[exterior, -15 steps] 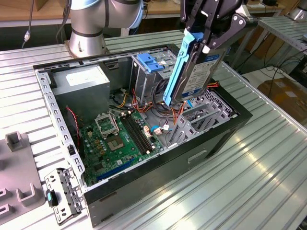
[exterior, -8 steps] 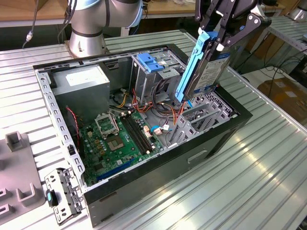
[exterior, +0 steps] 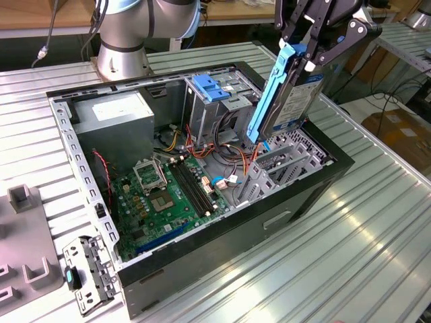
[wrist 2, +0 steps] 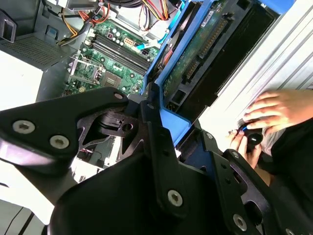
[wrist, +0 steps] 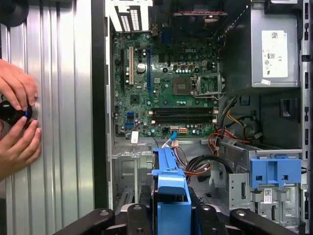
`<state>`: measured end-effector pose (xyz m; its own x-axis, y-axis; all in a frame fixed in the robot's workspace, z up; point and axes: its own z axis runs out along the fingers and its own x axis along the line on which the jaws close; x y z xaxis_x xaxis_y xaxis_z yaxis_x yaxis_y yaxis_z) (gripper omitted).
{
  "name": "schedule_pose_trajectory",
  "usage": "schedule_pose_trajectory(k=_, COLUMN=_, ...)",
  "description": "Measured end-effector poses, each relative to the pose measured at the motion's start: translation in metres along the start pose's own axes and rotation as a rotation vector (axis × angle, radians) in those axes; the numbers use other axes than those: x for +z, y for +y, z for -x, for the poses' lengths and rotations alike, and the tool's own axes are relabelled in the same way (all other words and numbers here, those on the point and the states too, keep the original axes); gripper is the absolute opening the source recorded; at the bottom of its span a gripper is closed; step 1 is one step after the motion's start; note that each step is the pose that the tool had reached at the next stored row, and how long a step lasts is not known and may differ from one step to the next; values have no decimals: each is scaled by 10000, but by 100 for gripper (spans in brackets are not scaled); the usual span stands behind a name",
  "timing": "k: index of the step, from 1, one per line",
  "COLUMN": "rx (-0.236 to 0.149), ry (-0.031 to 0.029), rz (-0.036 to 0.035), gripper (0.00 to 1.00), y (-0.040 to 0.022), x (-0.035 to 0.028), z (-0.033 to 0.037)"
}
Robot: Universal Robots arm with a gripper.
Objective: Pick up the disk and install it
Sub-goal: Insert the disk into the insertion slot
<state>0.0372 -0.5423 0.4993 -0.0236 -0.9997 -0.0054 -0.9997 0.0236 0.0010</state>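
The claw (exterior: 306, 57) was clamped on the top end of the disk (exterior: 284, 101), up at 1 o'clock in the exterior view, over the open computer case (exterior: 337, 165). Its long axis was near upright, hanging from the claw toward 7 o'clock. The low end was just over the grey bay slots (exterior: 279, 165); contact unclear. The blue bracket (exterior: 214, 87) sat at 10 o'clock from the slots.

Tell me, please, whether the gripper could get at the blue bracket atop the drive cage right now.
Probably not to grasp it: the gripper is shut on the disk, held nearly upright over the open case. The blue bracket itself lies uncovered atop the drive cage, with nothing above it.
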Motion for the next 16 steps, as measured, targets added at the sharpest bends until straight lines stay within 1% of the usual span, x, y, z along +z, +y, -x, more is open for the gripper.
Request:
schedule_pose_trajectory(k=6, rx=0, ry=-2, rz=0, gripper=37, y=-1, x=2, z=-2)
schedule_pose_trajectory(k=8, rx=-1, ry=2, rz=0, gripper=37, y=-2, x=11, z=-21)
schedule_pose_trajectory(k=10, rx=-2, ry=0, rz=0, gripper=37, y=-5, x=45, z=-43)
schedule_pose_trajectory(k=11, rx=-1, ry=0, rz=0, gripper=37, y=-13, x=79, z=-61)
schedule_pose_trajectory(k=13, rx=0, ry=0, rz=0, gripper=37, y=-71, x=143, z=-82)
schedule_pose_trajectory(k=14, rx=0, ry=1, rz=0, gripper=37, y=-99, x=159, z=-82)
schedule_pose_trajectory(k=15, rx=-1, ry=6, rz=0, gripper=37, y=-167, x=200, z=-80)
schedule_pose_trajectory(k=16, rx=-1, ry=10, rz=0, gripper=37, y=-191, x=233, z=-80)
